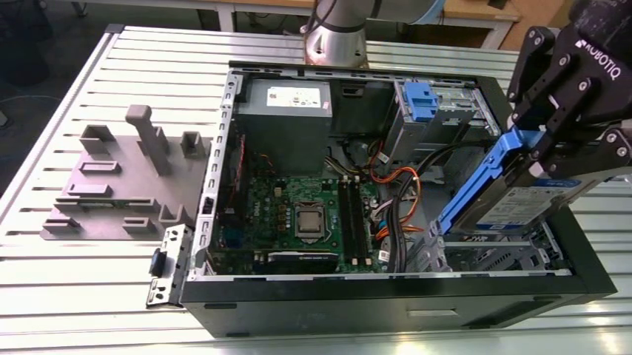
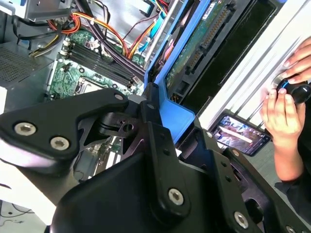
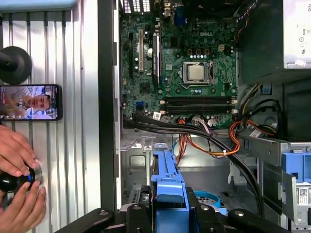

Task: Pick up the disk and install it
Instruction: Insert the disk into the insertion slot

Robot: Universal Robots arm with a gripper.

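The disk (image 1: 528, 203), a silver drive with a blue-and-white label in a blue carrier, hangs tilted over the open computer case (image 1: 395, 303) at the exterior view's right. My gripper (image 1: 553, 151) is shut on the carrier's upper end. The disk's lower end sits just above the metal drive cage (image 1: 493, 255); whether they touch I cannot tell. In both wrist views the blue carrier (image 3: 167, 187) (image 2: 172, 109) is clamped between the black fingers (image 2: 155, 141), and the second wrist view shows the drive's circuit-board underside (image 2: 204, 34).
Inside the case are the motherboard (image 1: 306, 211), orange and black cables (image 1: 400, 200), a grey box with a white sticker (image 1: 286, 100) and a blue bracket (image 1: 419, 100). A grey fixture (image 1: 118, 177) lies at the left. A person's hands (image 3: 19, 184) and a phone (image 3: 29, 102) are beside the case.
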